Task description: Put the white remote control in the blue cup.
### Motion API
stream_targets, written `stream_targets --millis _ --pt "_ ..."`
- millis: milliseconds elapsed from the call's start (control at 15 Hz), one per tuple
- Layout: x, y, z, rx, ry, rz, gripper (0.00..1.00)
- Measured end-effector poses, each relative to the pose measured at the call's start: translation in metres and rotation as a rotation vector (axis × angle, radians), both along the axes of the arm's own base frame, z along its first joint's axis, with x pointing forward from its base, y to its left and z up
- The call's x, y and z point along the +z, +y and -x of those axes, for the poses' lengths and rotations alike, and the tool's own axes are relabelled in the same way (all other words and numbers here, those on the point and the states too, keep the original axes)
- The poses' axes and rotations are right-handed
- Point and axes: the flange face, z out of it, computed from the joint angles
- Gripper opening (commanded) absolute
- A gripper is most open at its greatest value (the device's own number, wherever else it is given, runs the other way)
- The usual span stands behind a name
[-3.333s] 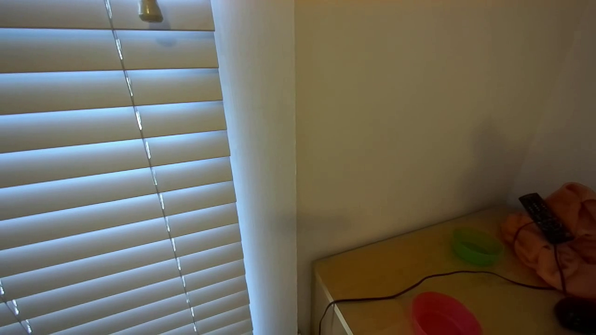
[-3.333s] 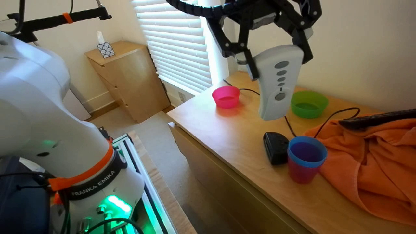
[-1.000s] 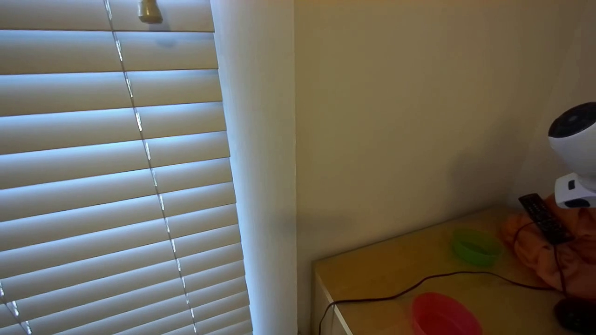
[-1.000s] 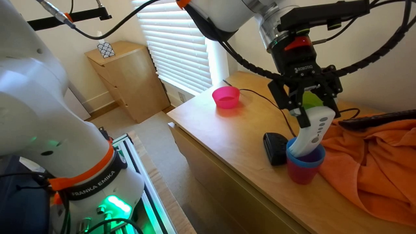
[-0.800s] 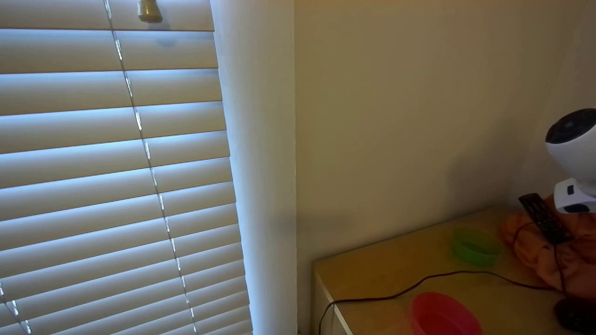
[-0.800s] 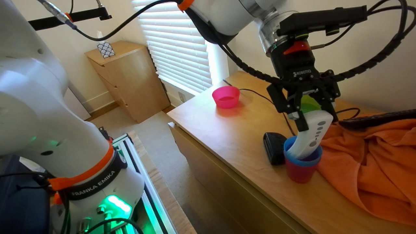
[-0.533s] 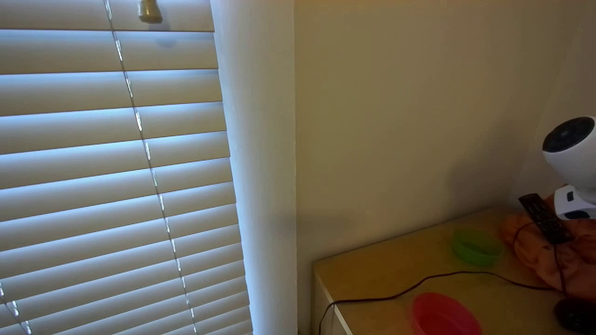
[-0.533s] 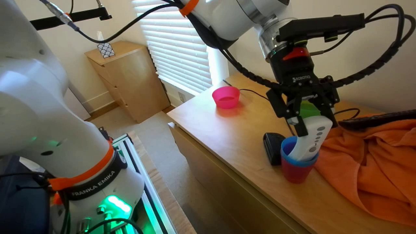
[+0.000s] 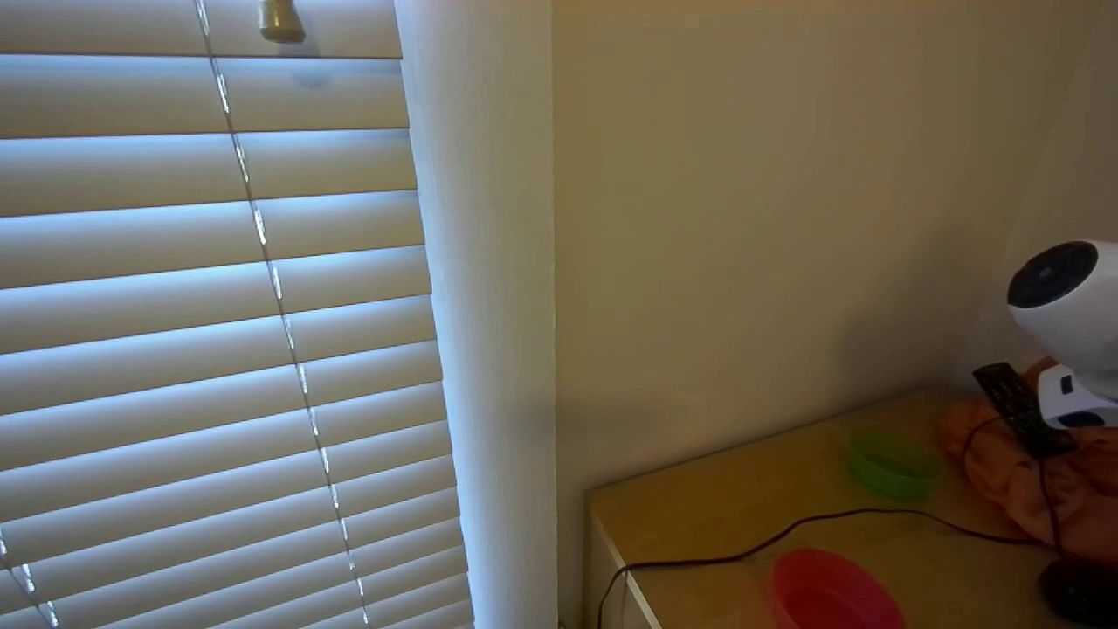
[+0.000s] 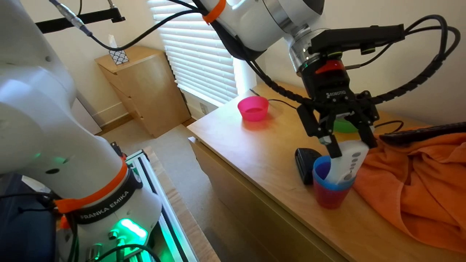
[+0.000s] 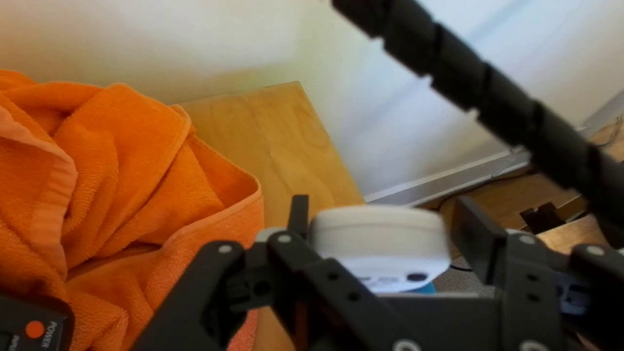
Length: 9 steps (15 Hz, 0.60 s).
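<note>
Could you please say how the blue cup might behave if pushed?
The blue cup might tip: it narrows toward its base, and the white remote juts above its rim. The black device beside it might block sliding that way.

in exterior view, lower end of white remote control point(image 10: 348, 160) is hidden inside blue cup point(image 10: 330, 193); green bowl point(image 10: 345, 126) is partly covered by gripper point(image 10: 351, 147). if gripper presses white remote control, cannot tell. wrist view: white remote control looks blurred; of blue cup only small patch shows; dark remote point(image 11: 24, 314) is cut by left and bottom edges. in exterior view, pink bowl point(image 9: 825, 577) is cut by bottom edge.
</note>
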Motion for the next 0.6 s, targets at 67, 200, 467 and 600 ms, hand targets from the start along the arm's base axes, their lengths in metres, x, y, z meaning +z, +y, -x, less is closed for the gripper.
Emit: stream_targets --millis 67,200,467,600 --pt "0.001 0.0 -0.001 0.0 -0.003 0.002 1.0" --pt "0.009 0.001 -0.003 -0.001 -0.018 0.007 1.0" --pt "0.05 -0.002 -0.004 -0.027 -0.097 0.042 1.0" --pt "0.079 -0.003 -0.003 -0.048 -0.17 0.059 1.0"
